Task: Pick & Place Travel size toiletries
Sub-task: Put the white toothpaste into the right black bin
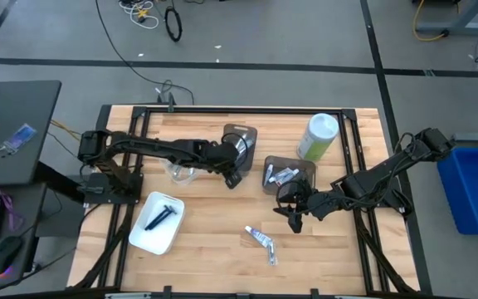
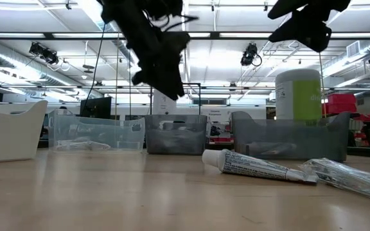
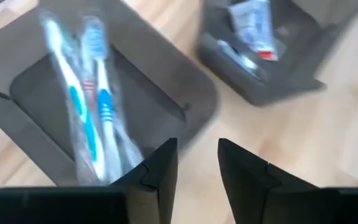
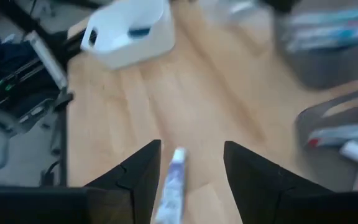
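A white-and-blue tube (image 1: 256, 237) and a clear-wrapped packet (image 1: 270, 252) lie flat on the wooden table near its near edge; both also show in the low view, the tube (image 2: 252, 167) and the packet (image 2: 352, 176). My right gripper (image 1: 293, 220) hangs open above the table just right of the tube, and the tube (image 4: 171, 177) shows beneath its fingers (image 4: 191, 146). My left gripper (image 1: 233, 178) is open over the near rim of a dark bin (image 3: 166, 74), where wrapped toothbrushes (image 3: 89, 99) lie. Two dark blue razors rest in the white tray (image 1: 143, 237).
A second dark bin (image 1: 305, 166) holds small tubes (image 1: 280, 176). The tall green canister with a white lid (image 1: 318, 137) stands at the far right. A clear bin (image 1: 181, 172) sits left of my left gripper. Bare wood lies between the white tray and the tube.
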Tool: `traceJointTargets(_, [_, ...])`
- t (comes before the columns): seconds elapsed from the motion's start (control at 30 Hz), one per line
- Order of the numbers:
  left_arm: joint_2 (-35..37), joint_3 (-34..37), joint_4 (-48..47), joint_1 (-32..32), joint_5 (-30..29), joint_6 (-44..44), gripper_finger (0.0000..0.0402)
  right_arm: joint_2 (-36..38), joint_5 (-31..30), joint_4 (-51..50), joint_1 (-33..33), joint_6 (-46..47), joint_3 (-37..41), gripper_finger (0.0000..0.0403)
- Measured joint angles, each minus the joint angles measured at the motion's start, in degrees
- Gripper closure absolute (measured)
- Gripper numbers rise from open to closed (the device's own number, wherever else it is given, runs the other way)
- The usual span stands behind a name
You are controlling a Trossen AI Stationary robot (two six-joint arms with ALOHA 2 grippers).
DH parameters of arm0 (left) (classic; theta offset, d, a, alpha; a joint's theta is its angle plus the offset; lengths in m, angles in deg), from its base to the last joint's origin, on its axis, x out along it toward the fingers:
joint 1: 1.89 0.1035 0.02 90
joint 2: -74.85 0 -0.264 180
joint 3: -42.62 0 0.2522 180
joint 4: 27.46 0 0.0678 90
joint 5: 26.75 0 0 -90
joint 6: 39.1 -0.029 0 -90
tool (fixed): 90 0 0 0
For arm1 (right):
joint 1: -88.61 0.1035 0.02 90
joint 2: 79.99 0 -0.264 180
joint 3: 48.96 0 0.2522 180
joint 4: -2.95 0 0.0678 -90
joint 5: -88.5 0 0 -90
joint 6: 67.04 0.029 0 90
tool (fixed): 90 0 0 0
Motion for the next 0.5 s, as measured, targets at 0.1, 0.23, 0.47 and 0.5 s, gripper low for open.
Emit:
traceJointTargets(0.1, [2.98, 0.00, -1.42, -3.20, -0.19, -2.12, 0.0283, -2.30, 4.16, 0.24, 0.15, 0.66, 0.00, 0.0215])
traceJointTargets(0.23, [8.06, 0.00, -4.97, -7.34, -7.56, -6.66, 0.0288, -6.30, 5.18, 0.90, 0.12, 0.06, 0.00, 0.0216])
traceJointTargets(0.47, [13.77, 0.00, -16.42, -12.63, -30.73, -7.55, 0.0290, -11.60, -0.81, 6.74, -2.27, -6.13, 0.04, 0.0215])
traceJointTargets(0.5, [14.26, 0.00, -18.11, -13.00, -30.32, -6.44, 0.0290, -12.23, -0.28, 8.82, -2.52, -5.90, 0.04, 0.0215])
